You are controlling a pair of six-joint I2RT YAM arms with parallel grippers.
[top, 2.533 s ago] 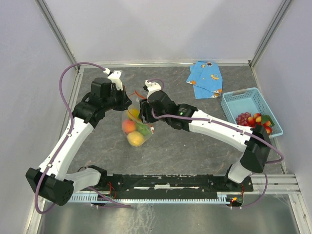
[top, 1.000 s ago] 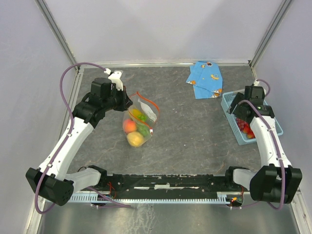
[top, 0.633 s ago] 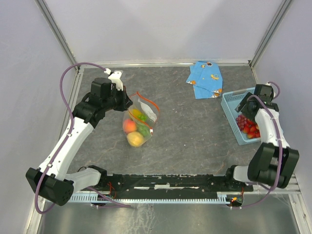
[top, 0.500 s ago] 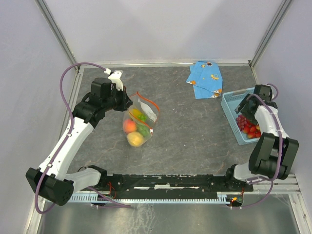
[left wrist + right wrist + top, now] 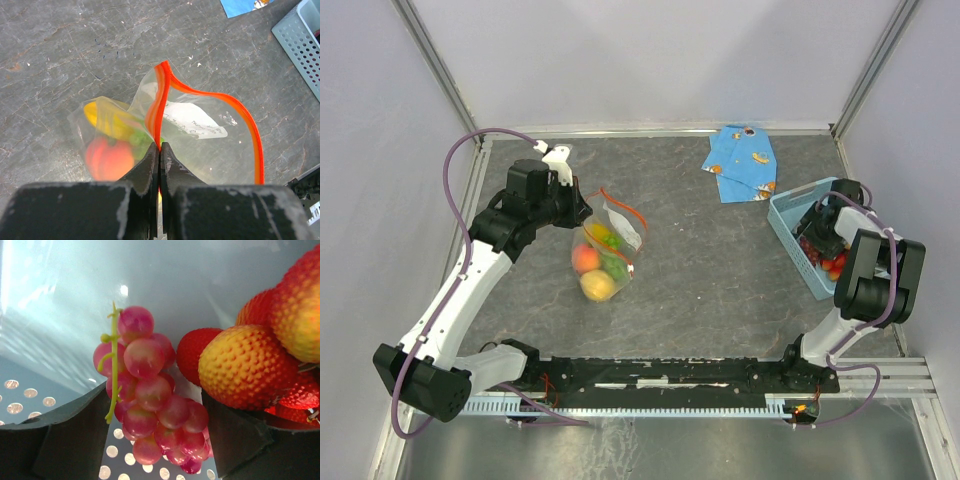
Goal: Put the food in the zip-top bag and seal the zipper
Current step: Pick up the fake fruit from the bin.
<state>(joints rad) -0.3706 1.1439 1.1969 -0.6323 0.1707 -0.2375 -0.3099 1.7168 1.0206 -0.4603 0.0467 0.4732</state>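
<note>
Clear bag (image 5: 215, 155), orange-red zipper (image 5: 205, 94). Orange-pink peach (image 5: 110, 159), yellow lemon (image 5: 97, 114). Pink-purple grapes (image 5: 150, 405). Red-and-yellow bumpy lychees (image 5: 240, 367). Light-blue perforated basket (image 5: 800, 193). Blue cloth (image 5: 743, 162), orange-white print. Dark grey veined table (image 5: 720, 290).

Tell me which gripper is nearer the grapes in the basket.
Right. The right gripper, open, straddles the grapes in the basket; the left gripper is across the table, shut on the zipper.

Blurred peach (image 5: 109, 159) inside the bag (image 5: 227, 150), lychees (image 5: 300, 300) cut off at the right wrist view's edge
</note>
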